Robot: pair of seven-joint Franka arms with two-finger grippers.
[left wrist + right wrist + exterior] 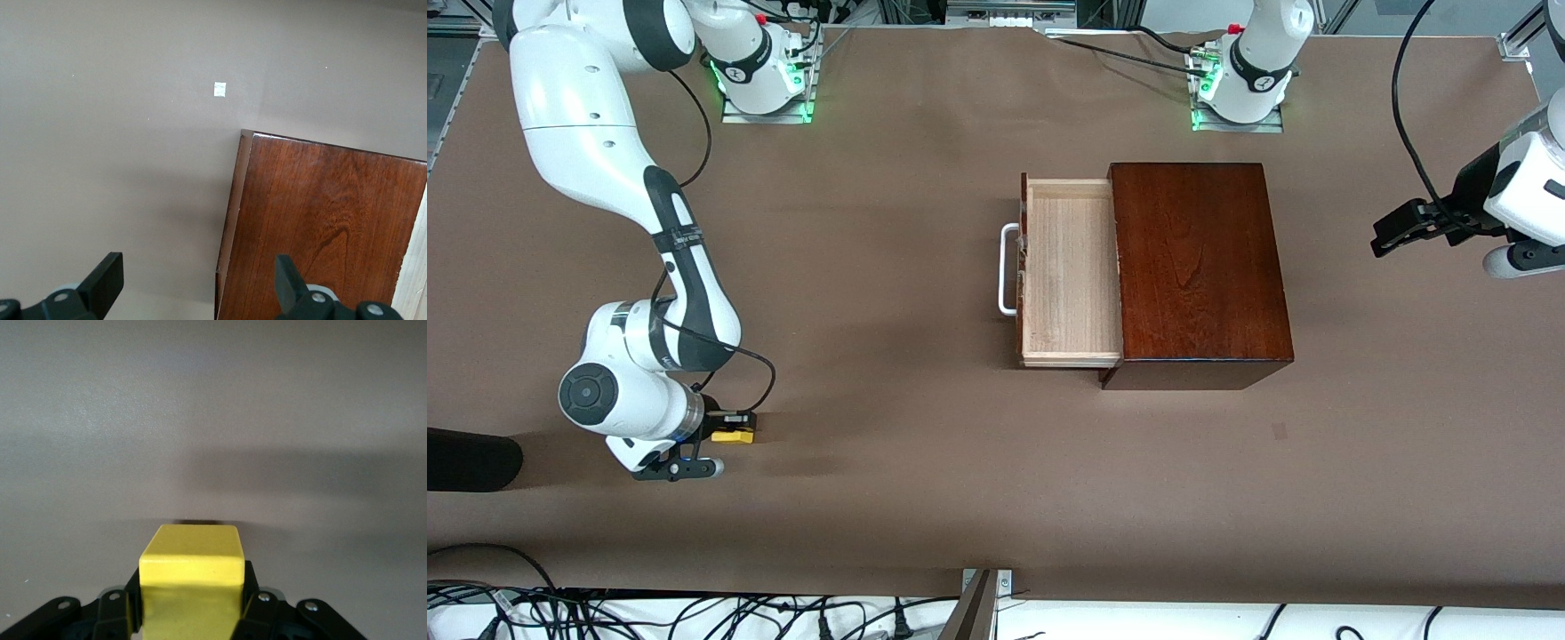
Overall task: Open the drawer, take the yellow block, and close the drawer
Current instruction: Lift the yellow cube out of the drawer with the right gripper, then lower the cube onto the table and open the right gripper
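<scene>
The yellow block (734,435) (190,573) is clamped in my right gripper (735,428) (191,607), which is shut on it low over the table near the right arm's end; whether the block touches the surface I cannot tell. The drawer (1067,276) stands pulled out of the dark wooden box (1196,267), its pale tray empty and its white handle (1008,269) facing the right arm's end. My left gripper (1392,233) (197,273) waits open and empty at the left arm's end, looking down on the box's corner (320,227).
A black object (467,458) juts in at the right arm's end, close to the right wrist. Cables and a post (978,604) line the table's near edge. A small pale mark (219,89) lies on the brown tabletop beside the box.
</scene>
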